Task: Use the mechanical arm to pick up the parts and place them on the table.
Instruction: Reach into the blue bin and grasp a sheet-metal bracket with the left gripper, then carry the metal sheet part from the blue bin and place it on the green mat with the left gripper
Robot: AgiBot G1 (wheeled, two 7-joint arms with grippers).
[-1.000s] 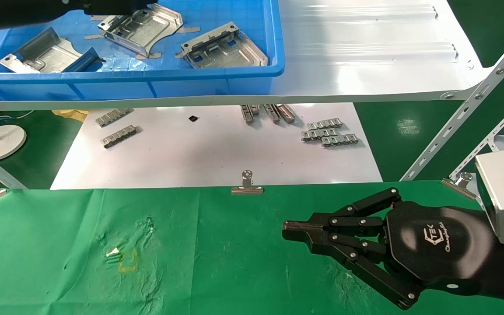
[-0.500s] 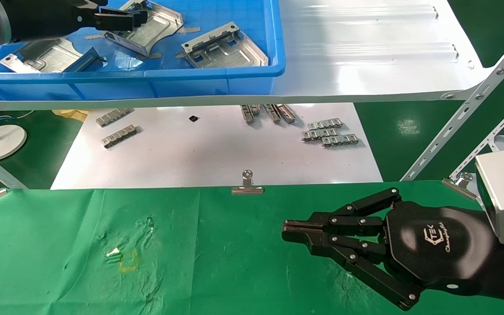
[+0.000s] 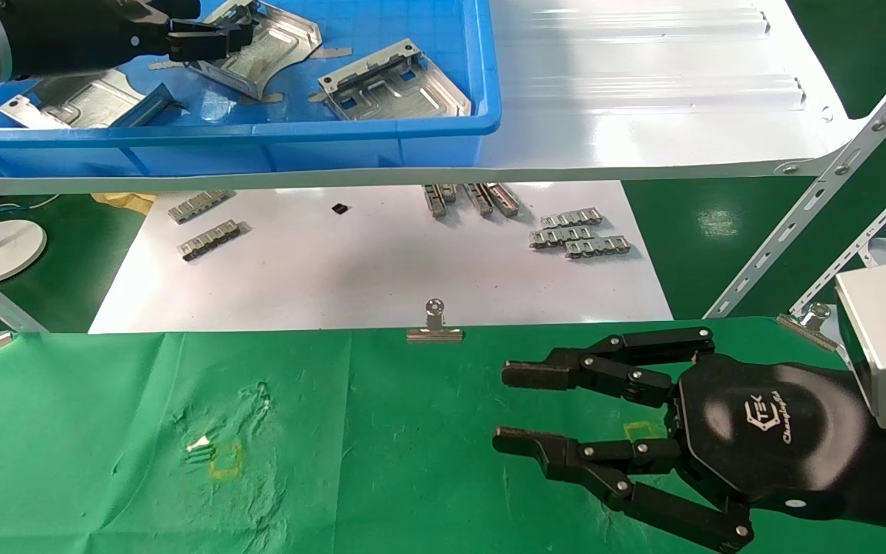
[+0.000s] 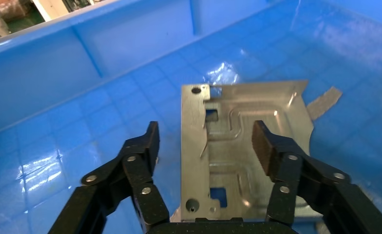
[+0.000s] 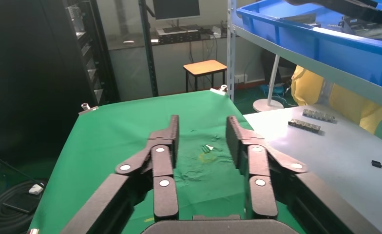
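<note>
The parts (image 3: 393,81) lie in the blue bin (image 3: 297,146) on the white shelf (image 3: 643,92), far and to the left of the scene; I count three plates there. My left gripper (image 3: 216,38) is inside the bin over the far plate (image 4: 238,151). In my left wrist view its fingers (image 4: 264,144) are spread wide, one on each side of this plate's left edge, and they hold nothing yet. I cannot tell if they touch the metal.

What has changed: half a second ago my right gripper (image 3: 512,408) had its fingers closed together, and now they are slightly apart, with nothing between them. It hovers high over the table (image 3: 104,423), near and to the right, beside a yellow square mark (image 3: 641,431). My left gripper has moved sideways and down over its plate. I judge that the left one is about to close for the pick, so no part is on the table so far.

Around: small grey toothed strips (image 3: 580,235) lie on the white sheet (image 3: 374,285) under the shelf, and a binder clip (image 3: 434,327) holds the cloth edge. The near wall of the bin stands between the plate and the table, so I think the plate must be lifted over it.
</note>
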